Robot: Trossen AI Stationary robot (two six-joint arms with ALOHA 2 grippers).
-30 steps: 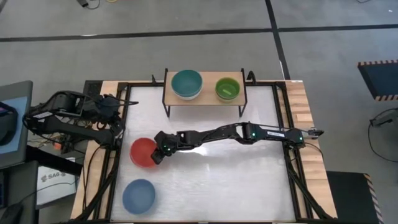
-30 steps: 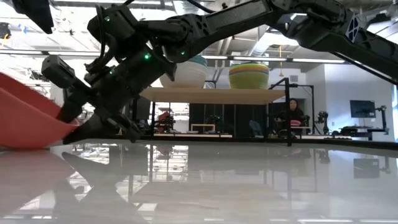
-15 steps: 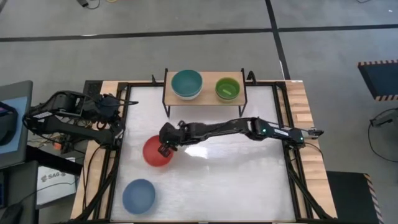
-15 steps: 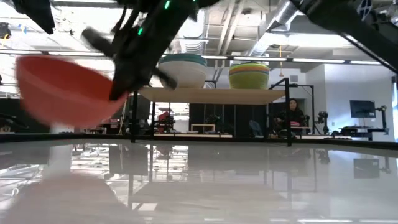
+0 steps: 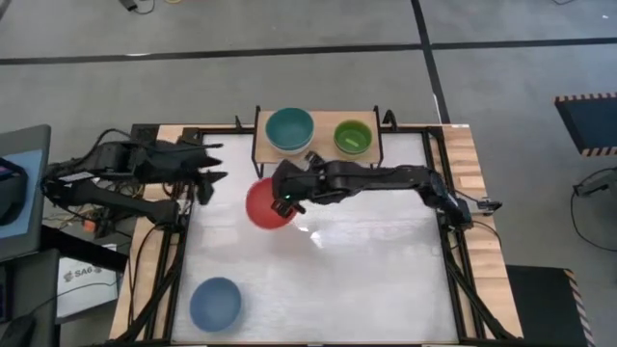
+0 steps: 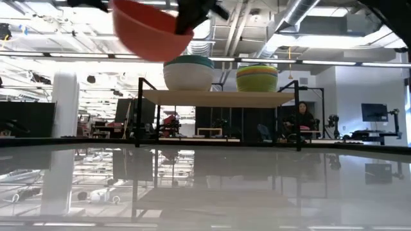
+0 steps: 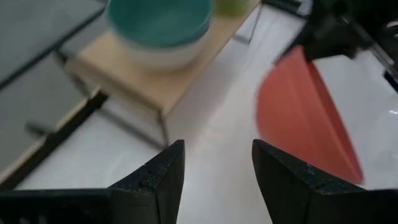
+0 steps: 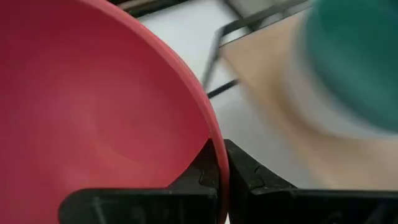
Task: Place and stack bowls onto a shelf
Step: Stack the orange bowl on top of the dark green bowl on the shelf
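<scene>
My right gripper (image 5: 287, 199) is shut on the red bowl (image 5: 269, 203), high above the table in front of the shelf (image 5: 323, 152); the low view shows the bowl (image 6: 151, 29) above shelf height. On the shelf a teal bowl (image 5: 289, 128) sits in a cream one (image 6: 188, 78), and a green bowl (image 5: 352, 137) sits in a yellow one (image 6: 257, 80). A blue bowl (image 5: 214, 304) rests on its base at the table's near left. My left gripper (image 5: 214, 164) is open and empty over the far left of the table, pointing toward the shelf. My right gripper pinches the red bowl's rim (image 8: 217, 163), one finger inside the bowl and one outside. The hold is on the side of the bowl toward the table's right. The bowl is lifted clear of the table, mouth mostly up and somewhat tilted.
The shelf's thin black legs (image 6: 139, 112) stand on the table's far edge. The white tabletop (image 5: 366, 270) lies bare in the middle and right. A person (image 6: 300, 119) sits in the room beyond the table.
My right gripper has lifted the red bowl off the table's left part and carried it up, to the right and toward the far edge, up to the shelf's front. My left arm has reached out from the left edge toward the shelf.
</scene>
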